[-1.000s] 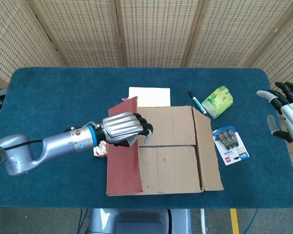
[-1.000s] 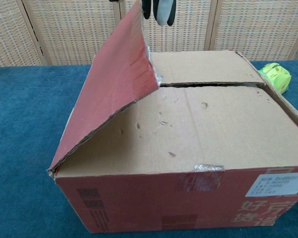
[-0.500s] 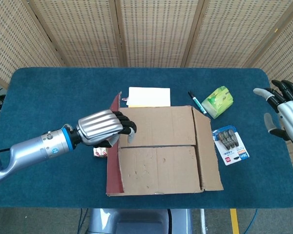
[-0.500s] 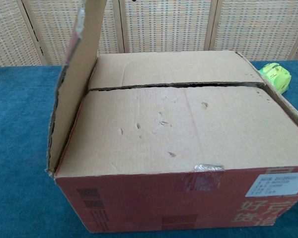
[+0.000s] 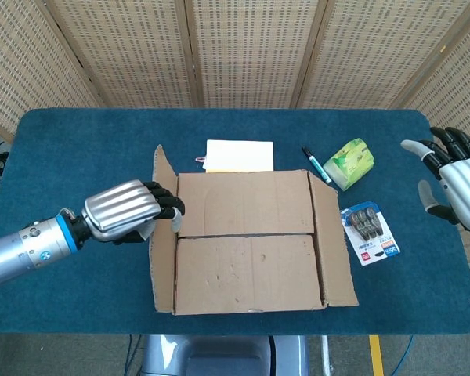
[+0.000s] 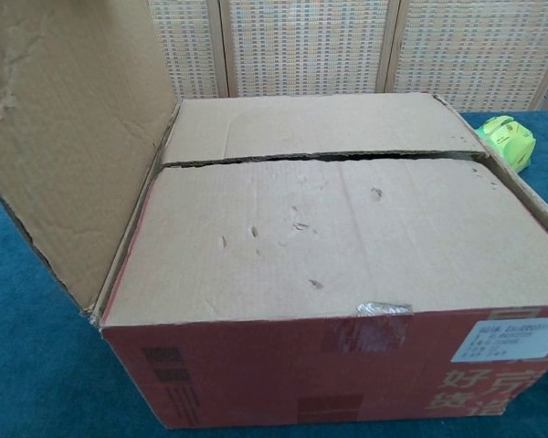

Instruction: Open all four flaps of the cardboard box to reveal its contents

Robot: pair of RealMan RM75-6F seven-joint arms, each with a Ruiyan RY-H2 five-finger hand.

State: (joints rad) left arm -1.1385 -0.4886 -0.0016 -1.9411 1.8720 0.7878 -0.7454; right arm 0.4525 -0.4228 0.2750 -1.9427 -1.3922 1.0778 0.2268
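Note:
The cardboard box stands mid-table. Its left flap leans outward to the left, showing its plain inner face in the chest view. My left hand grips that flap's upper edge, fingers curled over it. The two inner flaps, far and near, lie flat and meet at a seam. The right flap lies down over the box's right side. My right hand hovers off the table's right end, fingers spread, holding nothing. Neither hand shows in the chest view.
Behind the box lies a pale notepad. A marker and a green packet sit at the back right, with a blister pack right of the box. Wicker screens stand behind the blue table.
My left hand drew back to the left, swinging the left flap from half-raised over the box, past upright, to leaning outward. The right hand shifted slightly.

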